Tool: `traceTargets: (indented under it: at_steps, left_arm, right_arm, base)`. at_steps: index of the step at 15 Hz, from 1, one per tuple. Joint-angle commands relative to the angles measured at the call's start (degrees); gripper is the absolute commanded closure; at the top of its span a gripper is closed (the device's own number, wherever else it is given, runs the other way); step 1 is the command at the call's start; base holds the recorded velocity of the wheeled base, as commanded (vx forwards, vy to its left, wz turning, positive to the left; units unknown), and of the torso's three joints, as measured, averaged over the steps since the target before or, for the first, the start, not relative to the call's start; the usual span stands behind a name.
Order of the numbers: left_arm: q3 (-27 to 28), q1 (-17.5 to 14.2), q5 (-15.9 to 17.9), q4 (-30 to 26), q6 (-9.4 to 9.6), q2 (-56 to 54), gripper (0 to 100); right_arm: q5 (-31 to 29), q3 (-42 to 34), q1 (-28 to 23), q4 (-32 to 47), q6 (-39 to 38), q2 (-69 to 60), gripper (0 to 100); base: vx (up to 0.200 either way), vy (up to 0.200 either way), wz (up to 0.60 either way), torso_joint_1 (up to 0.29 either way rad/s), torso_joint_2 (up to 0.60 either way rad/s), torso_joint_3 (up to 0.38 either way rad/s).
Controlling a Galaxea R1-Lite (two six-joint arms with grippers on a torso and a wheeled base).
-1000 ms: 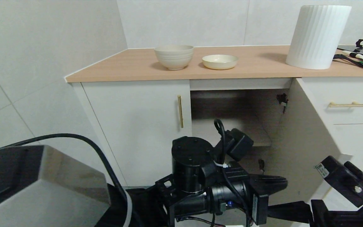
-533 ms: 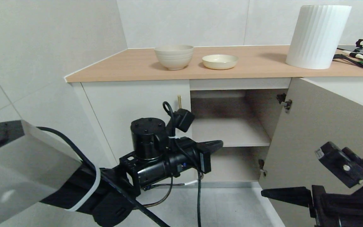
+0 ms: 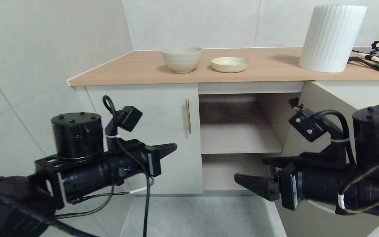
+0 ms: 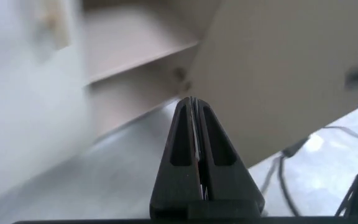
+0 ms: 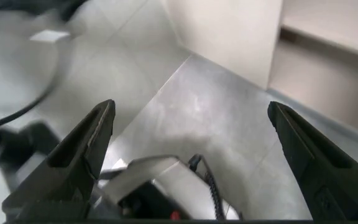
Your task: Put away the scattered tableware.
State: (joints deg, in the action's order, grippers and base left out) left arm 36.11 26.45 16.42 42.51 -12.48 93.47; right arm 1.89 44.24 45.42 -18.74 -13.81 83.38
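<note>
cupboard [image 3: 239, 138] stands open, so i judge i'm between opening it and the first pick. my left end effector [image 3: 168, 148] is pressed together, empty. my right end effector [image 3: 253, 171] is spread, also empty. the bowl [image 3: 182, 59] and shallow dish [image 3: 229, 64] sit on the tabletop [image 3: 137, 70], well above and beyond both. next i'd raise the right one to the dish's rim.

A tall white ribbed cylinder [image 3: 332, 38] stands upright on the wooden countertop [image 3: 137, 70], toward its right end. Just beside it, at the right edge, lie several long-handled tools [image 3: 373, 59]. Pale tiles cover the wall [image 3: 189, 23] and floor [image 3: 202, 214].
</note>
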Motion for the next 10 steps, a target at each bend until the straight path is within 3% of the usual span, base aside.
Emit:
traceTargets:
  at_steps: [1,5,6,7,9,10]
  left_arm:
    - [-0.95,-4.92,-0.07,-7.53,1.23,-12.34,100]
    - [0.81,-11.16,-0.34,-12.1,1.06,-17.09,100]
    - [1.42,-12.13,-0.51,-13.24,0.62,-17.7,0]
    - [1.42,-13.09,-0.51,-13.42,0.09,-18.23,0]
    - [1.68,-14.41,-0.51,-12.98,-3.16,-18.67,0]
    - [1.77,-14.41,-0.51,-12.89,-3.51,-18.93,0]
  right_arm:
    - [0.04,8.67,-3.23,3.8,0.72,5.74,0]
    - [-0.13,15.26,-3.85,8.63,0.28,10.22,0]
    - [0.04,15.17,-4.2,8.81,-0.6,10.4,0]
    - [-0.22,15.17,-4.55,8.81,-1.04,10.66,0]
    - [-0.31,15.0,-5.34,8.81,-2.98,9.78,0]
    - [-0.83,14.91,-5.43,8.81,-3.15,9.17,0]
  base:
    - [0.0,0.0,0.0,0.0,0.0,0.0]
    - [0.0,0.0,0.0,0.0,0.0,0.0]
    - [0.0,0.0,0.0,0.0,0.0,0.0]
    - [0.0,0.0,0.0,0.0,0.0,0.0]
    - [0.0,0.0,0.0,0.0,0.0,0.0]
    - [0.0,0.0,0.0,0.0,0.0,0.0]
